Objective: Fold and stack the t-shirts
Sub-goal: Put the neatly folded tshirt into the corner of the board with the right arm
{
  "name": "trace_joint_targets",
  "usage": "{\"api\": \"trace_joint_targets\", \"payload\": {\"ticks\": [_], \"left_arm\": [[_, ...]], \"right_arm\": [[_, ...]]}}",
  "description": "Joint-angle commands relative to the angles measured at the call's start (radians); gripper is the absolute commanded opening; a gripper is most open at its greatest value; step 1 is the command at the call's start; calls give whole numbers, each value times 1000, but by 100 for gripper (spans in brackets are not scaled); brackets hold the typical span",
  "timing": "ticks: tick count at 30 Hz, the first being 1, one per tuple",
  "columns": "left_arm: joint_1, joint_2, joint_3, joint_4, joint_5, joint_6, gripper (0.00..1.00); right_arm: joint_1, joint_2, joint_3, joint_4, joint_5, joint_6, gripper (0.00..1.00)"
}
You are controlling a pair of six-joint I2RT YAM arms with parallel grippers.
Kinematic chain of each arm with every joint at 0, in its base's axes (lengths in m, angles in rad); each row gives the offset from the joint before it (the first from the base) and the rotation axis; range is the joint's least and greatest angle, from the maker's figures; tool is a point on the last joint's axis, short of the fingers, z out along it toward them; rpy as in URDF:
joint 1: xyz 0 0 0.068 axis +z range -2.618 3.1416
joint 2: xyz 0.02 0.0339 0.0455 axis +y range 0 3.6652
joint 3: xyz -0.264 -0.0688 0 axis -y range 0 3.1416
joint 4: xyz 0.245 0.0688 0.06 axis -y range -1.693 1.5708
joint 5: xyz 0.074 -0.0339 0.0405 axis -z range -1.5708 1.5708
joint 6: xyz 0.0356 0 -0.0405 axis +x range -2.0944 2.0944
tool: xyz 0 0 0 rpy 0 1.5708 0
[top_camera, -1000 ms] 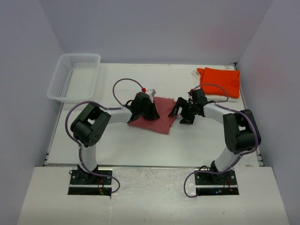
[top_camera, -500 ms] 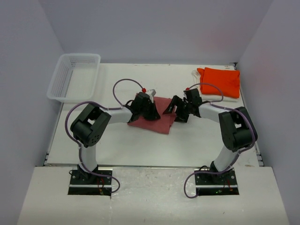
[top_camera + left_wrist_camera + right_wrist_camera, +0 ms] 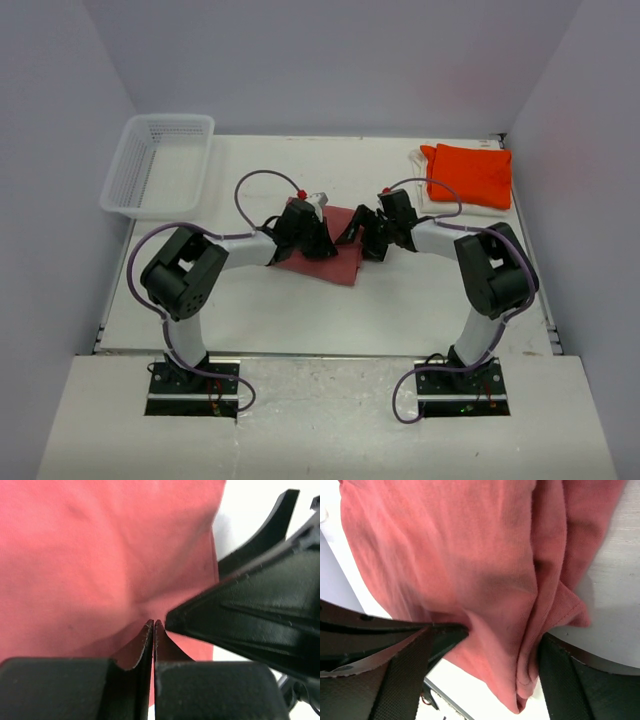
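The rose-red t-shirt (image 3: 338, 264) lies folded at the table's middle. It fills the left wrist view (image 3: 100, 555) and the right wrist view (image 3: 470, 555). My left gripper (image 3: 308, 236) is shut, its tips (image 3: 152, 626) pinching a pucker of the red cloth. My right gripper (image 3: 358, 232) is open and straddles the shirt's right edge, with bunched folds between its fingers (image 3: 395, 655). One right finger (image 3: 250, 605) shows close beside the left tips. The orange t-shirt (image 3: 468, 172) lies folded on the white t-shirt (image 3: 424, 196) at the far right.
A white mesh basket (image 3: 130, 180) stands at the far left corner. Grey walls close in the table on the left, back and right. Both arms' cables arch over the table's middle.
My right gripper has moved left onto the red shirt's right edge, close to the left gripper. The left gripper has stayed on the shirt, shifting slightly left.
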State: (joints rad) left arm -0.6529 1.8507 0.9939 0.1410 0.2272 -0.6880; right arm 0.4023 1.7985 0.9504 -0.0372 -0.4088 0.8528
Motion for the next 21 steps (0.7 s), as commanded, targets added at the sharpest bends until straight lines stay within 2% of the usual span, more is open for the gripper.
{"api": "trace_joint_targets", "payload": {"ticks": [1, 6, 10, 11, 12, 13, 14, 17, 21], "left_arm": [[-17, -56, -6, 61, 57, -1, 0], [-17, -42, -20, 78, 75, -7, 0], [-19, -42, -28, 86, 83, -7, 0], [-17, -42, -29, 88, 83, -5, 0], [-19, -44, -31, 88, 84, -5, 0], [-19, -45, -31, 88, 89, -4, 0], [-17, -50, -32, 88, 89, -1, 0], [-17, -73, -40, 82, 86, 5, 0], [-19, -139, -38, 23, 31, 31, 0]], "right_arm": [[18, 73, -32, -47, 111, 11, 80], [18, 93, -38, -29, 110, 43, 67], [21, 108, -21, -33, 104, 48, 44], [21, 110, -21, -33, 108, 51, 34], [21, 108, -21, -29, 111, 52, 29], [23, 110, -21, -32, 111, 52, 16], [23, 110, -21, -33, 116, 52, 9], [21, 107, -16, -47, 134, 46, 1], [23, 85, -6, -67, 156, 22, 0]]}}
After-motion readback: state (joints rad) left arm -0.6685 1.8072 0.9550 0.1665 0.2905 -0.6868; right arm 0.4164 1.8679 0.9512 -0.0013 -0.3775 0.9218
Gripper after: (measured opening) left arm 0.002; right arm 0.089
